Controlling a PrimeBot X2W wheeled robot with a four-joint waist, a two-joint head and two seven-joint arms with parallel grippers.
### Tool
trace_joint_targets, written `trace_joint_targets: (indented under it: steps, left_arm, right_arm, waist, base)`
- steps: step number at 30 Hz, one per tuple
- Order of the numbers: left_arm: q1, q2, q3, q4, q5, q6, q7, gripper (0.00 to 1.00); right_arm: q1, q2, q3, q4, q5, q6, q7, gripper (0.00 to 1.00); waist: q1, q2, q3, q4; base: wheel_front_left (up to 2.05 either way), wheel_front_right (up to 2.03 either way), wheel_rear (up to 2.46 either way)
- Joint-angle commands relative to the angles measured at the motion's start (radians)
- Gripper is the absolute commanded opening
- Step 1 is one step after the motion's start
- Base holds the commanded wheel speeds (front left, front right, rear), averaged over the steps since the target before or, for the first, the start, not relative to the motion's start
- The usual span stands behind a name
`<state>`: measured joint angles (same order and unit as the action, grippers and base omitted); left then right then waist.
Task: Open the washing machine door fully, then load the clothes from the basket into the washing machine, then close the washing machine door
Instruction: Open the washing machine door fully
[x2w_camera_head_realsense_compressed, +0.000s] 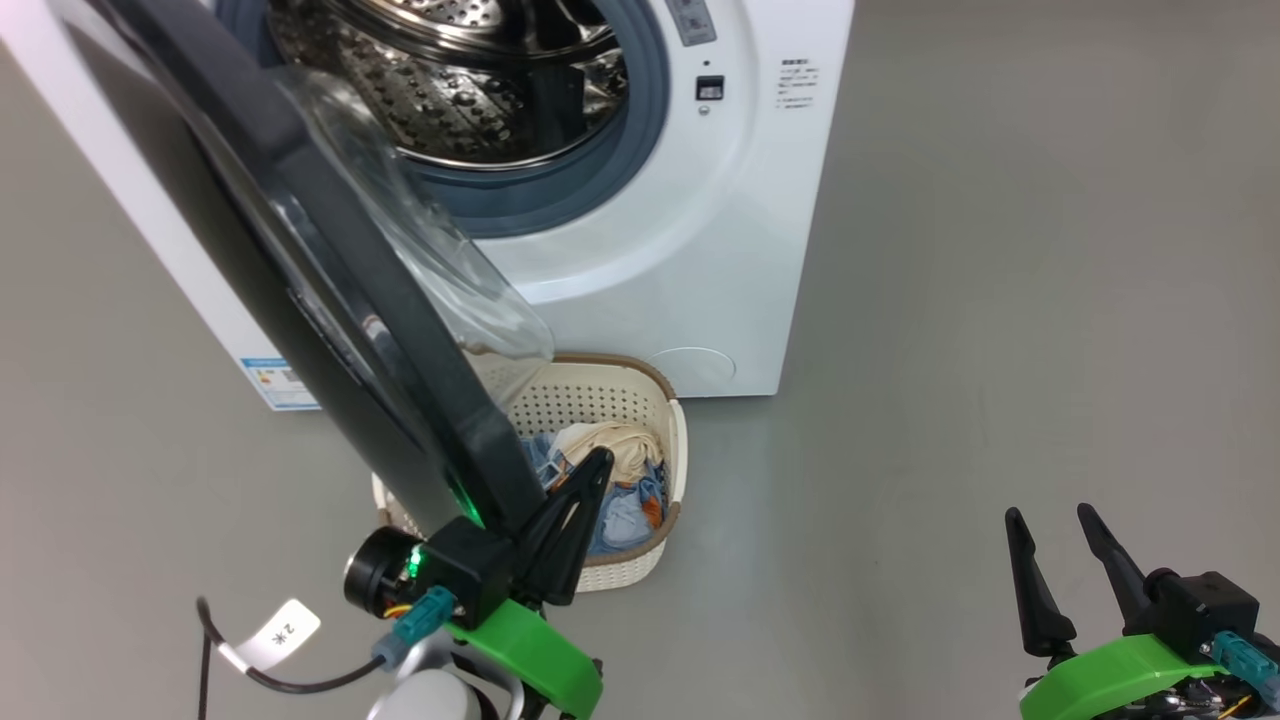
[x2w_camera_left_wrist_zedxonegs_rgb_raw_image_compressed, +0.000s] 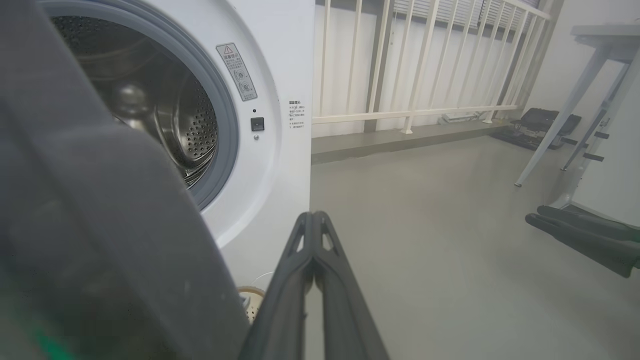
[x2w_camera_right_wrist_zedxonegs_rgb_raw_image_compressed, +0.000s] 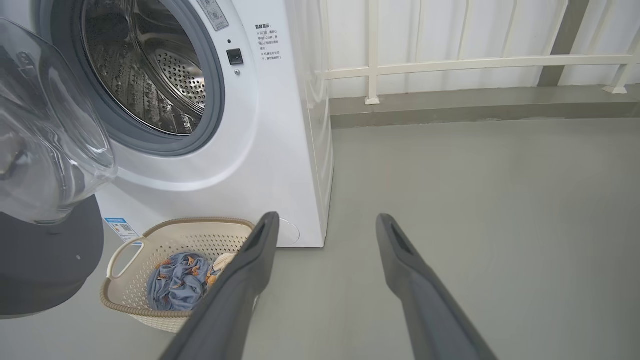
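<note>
Farthest out from the washing machine (x2w_camera_head_realsense_compressed: 720, 250), the right gripper (x2w_camera_head_realsense_compressed: 1050, 515) is seen with its fingers spread wide, nothing between them. Closer to the machine, the left gripper (x2w_camera_head_realsense_compressed: 598, 460) is held with its fingers pressed together and empty, just beside the lower edge of the washing machine door (x2w_camera_head_realsense_compressed: 330, 300); contact cannot be told. The door is swung out from the machine's front. The basket (x2w_camera_head_realsense_compressed: 680, 440) is set just before the machine's foot, the clothes (x2w_camera_head_realsense_compressed: 620, 480) heaped inside. Beyond, the steel drum (x2w_camera_head_realsense_compressed: 450, 90) is exposed.
</note>
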<state>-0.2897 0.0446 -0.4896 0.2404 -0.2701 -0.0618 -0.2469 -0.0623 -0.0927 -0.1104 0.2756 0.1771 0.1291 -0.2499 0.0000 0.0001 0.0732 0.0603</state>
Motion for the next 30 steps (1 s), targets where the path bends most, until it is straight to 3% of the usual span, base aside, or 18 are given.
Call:
trace_joint_targets:
  steps: [1,30]
  left_arm:
    - [-0.038,0.015,0.037,-0.011,-0.007,0.006,-0.010,0.00]
    - [0.015,0.080,0.096,-0.006,-0.032,0.081,-0.009,0.00]
  right_arm:
    - [-0.032,-0.011,0.026,-0.019,0.001,0.002,-0.012,1.00]
    - [-0.016,-0.013,0.033,-0.012,0.012,0.002,-0.012,1.00]
  waist:
    - [0.0000,-0.0001,-0.001,0.017]
    - [0.0000,-0.0001,-0.024,0.096]
  base:
    - [0.00,0.00,0.00]
    - [0.00,0.00,0.00]
